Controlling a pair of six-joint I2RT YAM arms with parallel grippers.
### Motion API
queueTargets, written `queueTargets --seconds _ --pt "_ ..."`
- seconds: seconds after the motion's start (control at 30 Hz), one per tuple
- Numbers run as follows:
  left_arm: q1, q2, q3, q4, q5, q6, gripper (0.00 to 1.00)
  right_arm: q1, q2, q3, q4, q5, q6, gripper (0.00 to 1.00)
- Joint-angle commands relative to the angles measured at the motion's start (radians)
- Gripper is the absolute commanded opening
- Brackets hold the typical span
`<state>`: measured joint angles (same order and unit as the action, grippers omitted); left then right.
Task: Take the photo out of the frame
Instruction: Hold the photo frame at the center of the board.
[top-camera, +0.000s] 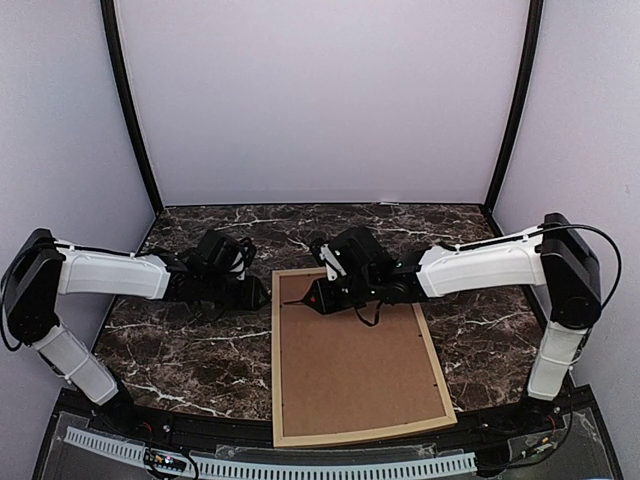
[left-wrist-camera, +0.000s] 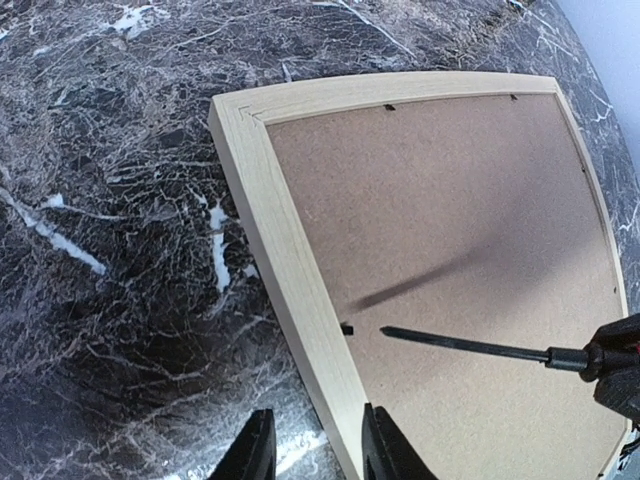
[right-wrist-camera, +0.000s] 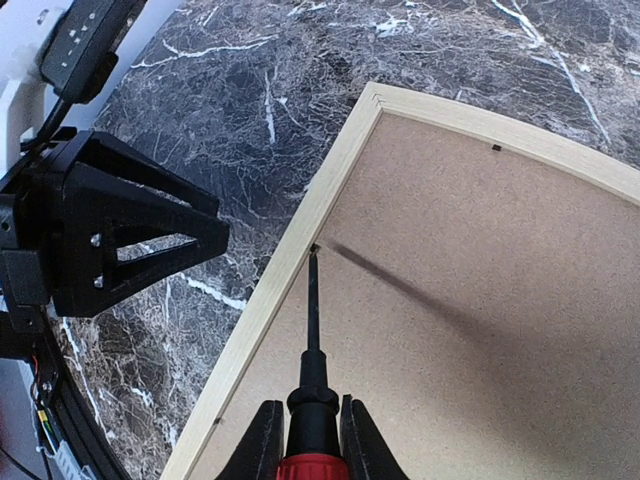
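The frame (top-camera: 358, 432) lies face down on the table (top-camera: 180, 350), board (right-wrist-camera: 480, 300) up. The photo is unseen, presumably beneath the board. My right gripper (right-wrist-camera: 310, 405) is clamped on the screwdriver (right-wrist-camera: 311, 300), tip at a tab (right-wrist-camera: 314, 247) on the rail (right-wrist-camera: 285, 265). My left gripper (left-wrist-camera: 318, 445) has jaws apart over that rail's outer edge, gripping nothing.

Risks:
- The tip skids off the tab and gouges the board.
- The unheld frame slides under the push.
- Hard prying dents the photo.

Left arm (top-camera: 110, 275) and right arm (top-camera: 480, 265) stretched inward — left gripper (left-wrist-camera: 318, 432) part-open, right gripper (right-wrist-camera: 310, 425) tight on screwdriver (right-wrist-camera: 312, 385).
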<state>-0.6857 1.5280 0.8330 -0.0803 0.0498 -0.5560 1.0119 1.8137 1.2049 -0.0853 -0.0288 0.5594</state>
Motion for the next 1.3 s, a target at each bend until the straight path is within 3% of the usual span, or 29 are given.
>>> queueTargets --seconds 0.0,0.43,1.27 --pt "0.037 0.039 -0.027 0.126 0.112 0.016 0.31 0.004 0.025 0.04 0.018 -0.017 -0.012 0.0" --pt "0.083 0.116 -0.075 0.246 0.181 0.001 0.31 0.003 0.066 0.07 0.002 -0.001 -0.018 0.0" --pt "0.084 0.19 -0.08 0.285 0.211 -0.001 0.24 0.003 0.093 0.104 -0.001 -0.008 -0.028 0.0"
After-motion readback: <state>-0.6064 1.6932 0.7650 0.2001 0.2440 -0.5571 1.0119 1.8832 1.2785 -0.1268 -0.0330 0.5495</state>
